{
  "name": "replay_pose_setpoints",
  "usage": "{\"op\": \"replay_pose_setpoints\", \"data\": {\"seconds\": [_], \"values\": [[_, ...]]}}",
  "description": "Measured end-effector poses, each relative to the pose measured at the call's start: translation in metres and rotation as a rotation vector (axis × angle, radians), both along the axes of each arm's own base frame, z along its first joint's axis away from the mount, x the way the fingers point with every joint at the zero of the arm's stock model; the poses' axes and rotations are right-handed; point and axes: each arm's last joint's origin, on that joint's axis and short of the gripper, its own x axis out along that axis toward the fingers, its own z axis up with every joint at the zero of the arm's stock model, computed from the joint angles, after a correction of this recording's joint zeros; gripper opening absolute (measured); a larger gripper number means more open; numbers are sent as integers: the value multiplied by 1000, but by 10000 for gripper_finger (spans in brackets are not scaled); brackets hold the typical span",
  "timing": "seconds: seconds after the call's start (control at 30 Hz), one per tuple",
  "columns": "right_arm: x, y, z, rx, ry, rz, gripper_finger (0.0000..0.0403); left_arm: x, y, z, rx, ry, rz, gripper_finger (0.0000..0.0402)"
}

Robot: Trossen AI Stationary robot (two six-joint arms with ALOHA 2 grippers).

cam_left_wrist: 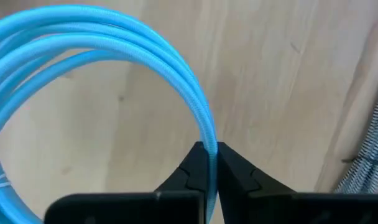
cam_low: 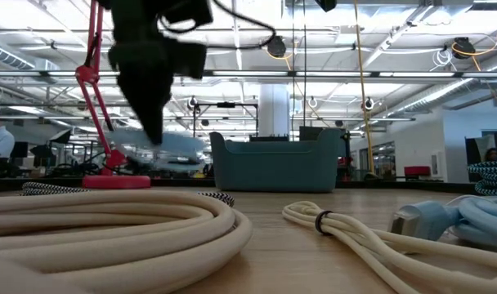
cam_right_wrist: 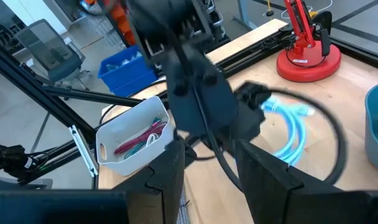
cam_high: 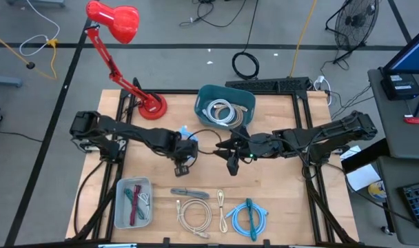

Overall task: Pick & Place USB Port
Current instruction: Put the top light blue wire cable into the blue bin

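A bright blue coiled cable (cam_left_wrist: 102, 43) is held by my left gripper (cam_left_wrist: 211, 163), which is shut on it near the table's middle (cam_high: 185, 138). The cable also shows as a light blue blur (cam_low: 154, 143) below that gripper (cam_low: 150, 98) in the low view, and as a blue coil (cam_right_wrist: 288, 127) on the gripper's far side. My right gripper (cam_right_wrist: 217, 171) is open just right of the left one (cam_high: 227, 148), facing it. A thin black cable (cam_right_wrist: 217, 155) runs between its fingers; I cannot tell whether they touch it. My left gripper pinches several strands of the blue cable's coil between its two fingertips. The strands run along the fingers and curve away into the coil. The coil reaches out past the fingertips over the wooden table; whether any of it rests on the table is not visible.
A teal bin (cam_high: 225, 107) with pale cables stands at the far middle and a red desk lamp (cam_high: 151, 105) left of it. Near edge: a white tray (cam_high: 132, 203) of red and green cables, a cream cable coil (cam_high: 194, 213), a blue cable coil (cam_high: 249, 217).
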Motion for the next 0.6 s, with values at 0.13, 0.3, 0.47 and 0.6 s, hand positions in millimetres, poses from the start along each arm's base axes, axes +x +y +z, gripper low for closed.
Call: {"op": "replay_pose_setpoints", "data": {"seconds": [0.13, 0.3, 0.47, 0.6], "values": [[0, 2, 0, 1, 0, 7, 134, 12, 1, 36, 68, -65, -12, 12], [-1, 5, 1, 2, -8, 15, 134, 23, 11, 80, 148, -154, -14, 12], [-2, 9, 3, 7, -21, 17, 134, 29, 38, 110, 181, -245, 24, 12], [-8, 15, 3, 7, -7, 53, 134, 31, 68, 119, 148, -314, 91, 12]]}}
